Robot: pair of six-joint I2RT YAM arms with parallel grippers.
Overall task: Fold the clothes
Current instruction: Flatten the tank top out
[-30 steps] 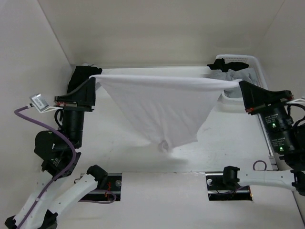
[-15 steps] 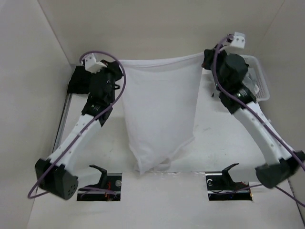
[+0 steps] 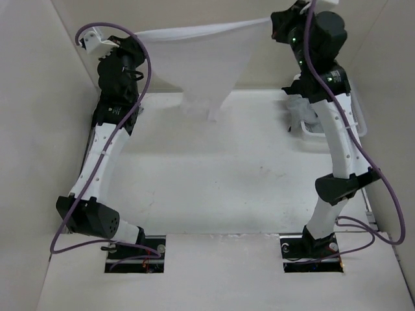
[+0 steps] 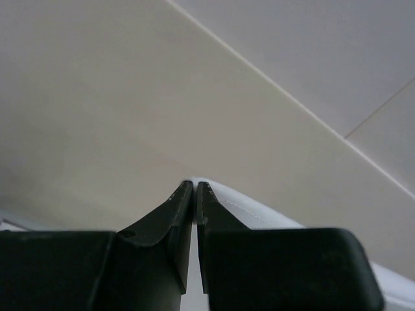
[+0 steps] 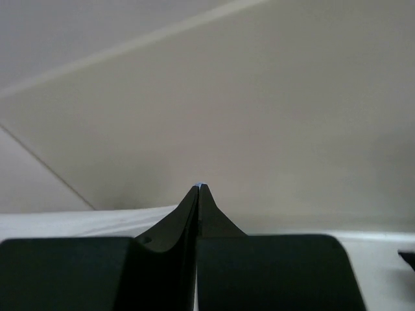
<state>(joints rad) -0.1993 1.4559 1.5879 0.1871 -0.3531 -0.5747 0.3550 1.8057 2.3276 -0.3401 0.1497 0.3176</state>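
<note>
- Top view: both arms now reach high toward 12 o'clock. The left gripper point(image 3: 138, 40) sits at about 10 o'clock and the right gripper point(image 3: 275, 23) at about 1 o'clock. The white T-shirt point(image 3: 201, 58) is stretched between them along its top edge.
- Top view: a second ago the arms were drawn back and spread wide, and the shirt sagged to a point toward 6 o'clock. Half a second ago they had moved it forward, and it hung long over the middle of the table point(image 3: 214, 175). Now the cloth hangs up against the back wall and narrows to a tip near the table's far edge. I cannot tell whether that tip touches the table.
- Top view: I take this as a lift-and-shake to let the shirt hang straight. No fold is made yet, and the shirt still has to be laid flat on the table, so the task looks to be at an early stage.
- Left wrist view: the left gripper point(image 4: 194, 188) has its jaws pinched nearly together, with only a slit between them. The white T-shirt point(image 4: 259, 217) leads out from the tips toward 4 o'clock, its hem seam showing. The pinch is thin, at the very edge of the cloth, and I judge it could slip on fabric this thin.
- Right wrist view: the right gripper point(image 5: 198, 189) is closed tight, with a sliver of white at the tips. The white T-shirt point(image 5: 84, 220) runs off toward 8 o'clock, taut and nearly level.
</note>
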